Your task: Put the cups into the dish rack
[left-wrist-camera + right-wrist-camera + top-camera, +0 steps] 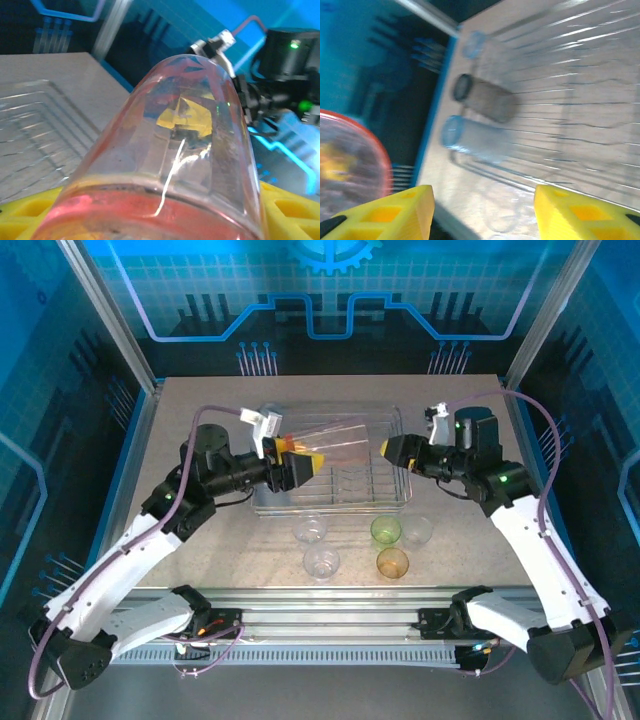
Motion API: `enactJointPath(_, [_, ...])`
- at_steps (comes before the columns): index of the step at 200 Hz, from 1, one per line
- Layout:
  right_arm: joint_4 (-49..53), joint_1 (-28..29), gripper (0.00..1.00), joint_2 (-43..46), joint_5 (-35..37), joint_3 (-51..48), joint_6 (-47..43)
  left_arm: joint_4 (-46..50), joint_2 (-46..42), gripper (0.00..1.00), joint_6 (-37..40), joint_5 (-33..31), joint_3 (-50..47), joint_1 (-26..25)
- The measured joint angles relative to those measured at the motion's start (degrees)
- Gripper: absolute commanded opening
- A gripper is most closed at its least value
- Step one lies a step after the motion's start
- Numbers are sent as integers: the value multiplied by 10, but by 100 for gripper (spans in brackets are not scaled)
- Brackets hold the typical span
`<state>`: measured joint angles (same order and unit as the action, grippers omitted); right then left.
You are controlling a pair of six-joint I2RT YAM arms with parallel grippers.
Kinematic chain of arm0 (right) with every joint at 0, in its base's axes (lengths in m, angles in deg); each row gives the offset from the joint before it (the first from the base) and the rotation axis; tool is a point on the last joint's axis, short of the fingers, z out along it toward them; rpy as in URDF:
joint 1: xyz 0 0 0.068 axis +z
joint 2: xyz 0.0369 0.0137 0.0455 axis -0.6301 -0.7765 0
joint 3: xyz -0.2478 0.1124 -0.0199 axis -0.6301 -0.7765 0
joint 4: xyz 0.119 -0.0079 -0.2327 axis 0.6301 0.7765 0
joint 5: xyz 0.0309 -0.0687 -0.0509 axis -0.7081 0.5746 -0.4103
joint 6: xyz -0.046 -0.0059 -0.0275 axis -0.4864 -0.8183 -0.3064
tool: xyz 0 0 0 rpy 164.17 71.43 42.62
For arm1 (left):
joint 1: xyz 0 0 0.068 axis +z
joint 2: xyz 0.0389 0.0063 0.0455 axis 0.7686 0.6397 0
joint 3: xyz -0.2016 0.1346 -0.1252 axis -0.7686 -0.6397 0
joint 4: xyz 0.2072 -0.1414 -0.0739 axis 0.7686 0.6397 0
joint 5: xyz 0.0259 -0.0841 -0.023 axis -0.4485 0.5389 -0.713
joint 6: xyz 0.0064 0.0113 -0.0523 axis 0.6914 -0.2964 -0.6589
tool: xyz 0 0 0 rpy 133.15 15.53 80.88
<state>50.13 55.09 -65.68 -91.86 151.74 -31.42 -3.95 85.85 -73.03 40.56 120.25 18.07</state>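
Counting upward from the lower middle of the overhead view: orange cup [392,563] and a clear cup [321,562] nearest, then green cup [385,530] between two more clear ones, all upright on the table [250,555], not yet loaded. Above them, left gripper [302,456] clamped partway onto the near end of a red-pink cup [340,440], holding it sideways over the dish rack [400,497], probably for laying down flat. Facing that cup's far end at centre right, right gripper [388,448] spread apart, empty, seemingly giving room. Lying on their sides among the rack wires, upper left of the right wrist view: blue cup [475,137], smoky grey cup [485,97].
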Motion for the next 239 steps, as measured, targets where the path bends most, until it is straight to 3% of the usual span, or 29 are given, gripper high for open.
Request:
enactJointPath(38, [92, -14, 52, -29, 110, -2, -56, 85, 3, 26, 15, -110, 32, 0])
enactJointPath(87, [141, -15, 47, -107, 195, -2, -111, 192, 59, 25, 30, -179, 109, 0])
enactJointPath(212, [125, -12, 23, -216, 209, -11, -156, 312, 149, 29, 64, -231, 182, -8])
enactJointPath(239, [124, -9, 11, -229, 214, -11, -165, 343, 188, 31, 71, -242, 212, -7])
